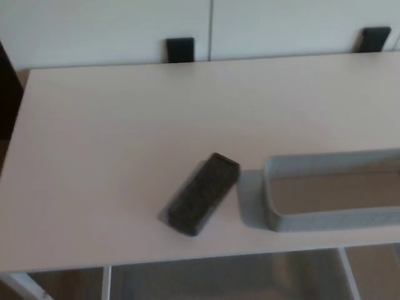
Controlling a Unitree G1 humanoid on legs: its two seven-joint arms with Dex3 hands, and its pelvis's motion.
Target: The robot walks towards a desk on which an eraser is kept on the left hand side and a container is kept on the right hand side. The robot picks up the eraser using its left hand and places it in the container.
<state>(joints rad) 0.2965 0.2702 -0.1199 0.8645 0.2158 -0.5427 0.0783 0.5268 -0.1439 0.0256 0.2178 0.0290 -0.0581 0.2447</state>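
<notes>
Eraser (204, 193) flat on desk (94, 162), angled, just left of container (325, 219), apart from it. Approach step; no hands visible, fingers impossible to judge. Next: bring left hand down over eraser, grasp

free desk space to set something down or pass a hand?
Bare desk left of the eraser and across the whole back, up to the wall. Tight spots: the narrow gap between eraser and container, and the front edge strip below them.

The picture's right edge cuts off the container (331, 203) and the counter (125, 125). The eraser (204, 193) is blurred, its surface unreadable.
</notes>
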